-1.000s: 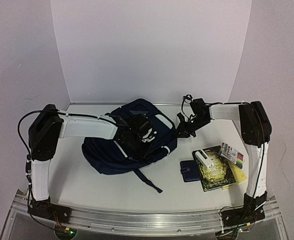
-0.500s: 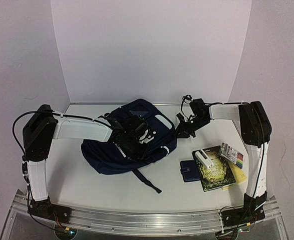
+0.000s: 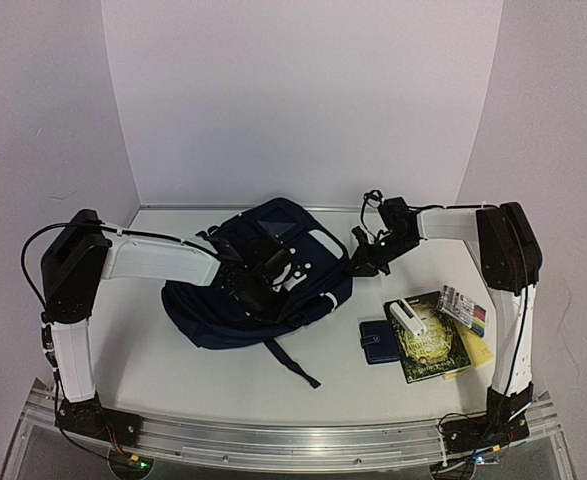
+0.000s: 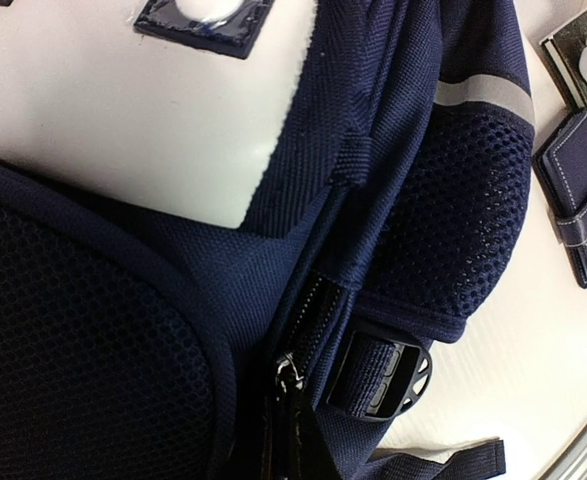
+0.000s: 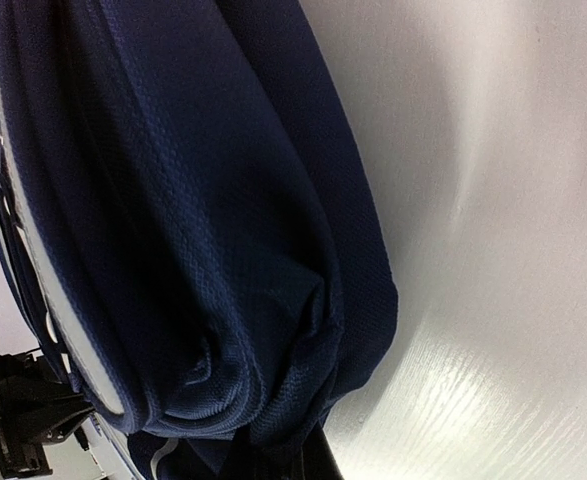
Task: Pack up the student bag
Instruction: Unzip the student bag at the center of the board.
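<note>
And here's the student bag (image 3: 223, 310), a soft, rounded navy hump slumped flat on the smooth white tabletop (image 3: 173, 370). The left claw (image 3: 256, 285) sits on the bag's front, clenched right at the zip (image 4: 308, 320); whether it has the pull, I cannot tell. Up close the bag is coarse woven nylon, with a smooth white patch (image 4: 123, 110), an open-weave mesh pocket (image 4: 453, 200), a grey band (image 4: 483, 92) and a black ridged plastic buckle (image 4: 378, 370). At the bag's right edge, the right claw (image 3: 361, 262) is clenched on a bunched fold of that cloth. Just right of the bag lie a small stitched navy wallet (image 3: 378, 342), a glossy rectangular book (image 3: 433, 350) and a flat pack of markers (image 3: 463, 308).
</note>
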Robot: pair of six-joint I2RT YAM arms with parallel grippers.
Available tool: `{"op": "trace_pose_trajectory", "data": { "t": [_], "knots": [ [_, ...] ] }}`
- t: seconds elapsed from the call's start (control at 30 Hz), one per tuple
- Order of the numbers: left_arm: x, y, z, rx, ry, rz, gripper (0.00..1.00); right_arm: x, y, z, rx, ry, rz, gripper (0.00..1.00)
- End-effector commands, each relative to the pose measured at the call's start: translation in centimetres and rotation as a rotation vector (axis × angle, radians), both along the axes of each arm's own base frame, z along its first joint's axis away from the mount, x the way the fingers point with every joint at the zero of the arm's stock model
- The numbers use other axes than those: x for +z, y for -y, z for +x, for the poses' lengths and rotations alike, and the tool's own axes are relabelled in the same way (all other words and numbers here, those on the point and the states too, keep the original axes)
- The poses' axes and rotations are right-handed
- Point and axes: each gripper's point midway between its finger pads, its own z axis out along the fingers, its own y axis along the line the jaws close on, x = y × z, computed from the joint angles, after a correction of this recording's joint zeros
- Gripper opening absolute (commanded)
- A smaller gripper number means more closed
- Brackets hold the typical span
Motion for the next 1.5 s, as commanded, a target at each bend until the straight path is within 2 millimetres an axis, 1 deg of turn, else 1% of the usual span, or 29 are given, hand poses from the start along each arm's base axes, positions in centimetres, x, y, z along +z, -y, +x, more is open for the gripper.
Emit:
{"op": "trace_pose_trajectory", "data": {
  "t": [0.0, 0.1, 0.2, 0.3, 0.43, 0.57, 0.73, 0.8, 0.87, 1.0, 1.1, 1.13, 1.23, 1.27, 1.4, 1.47],
  "knots": [
    [-1.2, -4.7, -3.1, 0.008, -0.116, 0.163, 0.0, 3.4, 2.4, 4.5, -0.078, 0.184, -0.045, 0.0],
    [-0.2, -5.1, -4.2, -0.022, -0.108, 0.205, 0.0, 3.6, 2.7, 5.1, -0.089, 0.205, -0.062, 0.0],
    [1.0, -5.1, -5.9, -0.075, -0.078, 0.242, 0.0, 3.9, 3.3, 6.1, -0.112, 0.226, -0.081, 0.0],
    [2.4, -6.1, -6.6, -0.064, -0.059, 0.256, 0.0, 4.1, 4.1, 7.0, -0.138, 0.245, -0.099, 0.0],
    [3.2, -8.6, -7.0, -0.036, -0.041, 0.314, 0.0, 4.4, 4.9, 7.7, -0.16, 0.257, -0.11, 0.0],
    [3.0, -10.9, -8.1, -0.025, -0.053, 0.357, 0.0, 5.0, 6.0, 8.8, -0.188, 0.288, -0.135, 0.0],
    [2.3, -14.7, -9.2, 0.015, -0.062, 0.446, 0.0, 5.5, 8.6, 11.0, -0.249, 0.325, -0.171, 0.0],
    [2.0, -15.7, -9.5, 0.04, -0.063, 0.471, 0.0, 5.6, 9.3, 11.5, -0.267, 0.331, -0.181, 0.0],
    [2.0, -15.6, -9.7, 0.043, -0.064, 0.448, 0.0, 5.5, 9.6, 11.8, -0.272, 0.333, -0.182, 0.0],
    [1.9, -15.4, -10.3, 0.044, -0.091, 0.424, 0.0, 5.1, 9.8, 11.7, -0.269, 0.33, -0.193, 0.0],
    [2.2, -15.3, -10.2, 0.042, -0.092, 0.433, 0.0, 5.3, 10.1, 11.9, -0.27, 0.345, -0.21, 0.0],
    [2.1, -15.4, -10.1, 0.04, -0.091, 0.45, 0.02, 5.4, 10.2, 12.0, -0.272, 0.346, -0.209, 0.0],
    [2.0, -15.7, -8.9, 0.037, -0.05, 0.53, 0.06, 5.4, 9.7, 11.9, -0.265, 0.333, -0.184, 0.0],
    [1.5, -15.7, -8.4, 0.033, -0.042, 0.563, 0.06, 5.2, 9.5, 11.8, -0.262, 0.323, -0.168, 0.0],
    [0.3, -14.7, -6.5, 0.008, 0.012, 0.642, 0.1, 4.1, 8.7, 10.8, -0.246, 0.264, -0.124, 0.0],
    [-0.2, -14.2, -6.2, -0.006, 0.014, 0.655, 0.12, 4.0, 8.5, 10.3, -0.238, 0.25, -0.107, 0.0]
  ]
}}
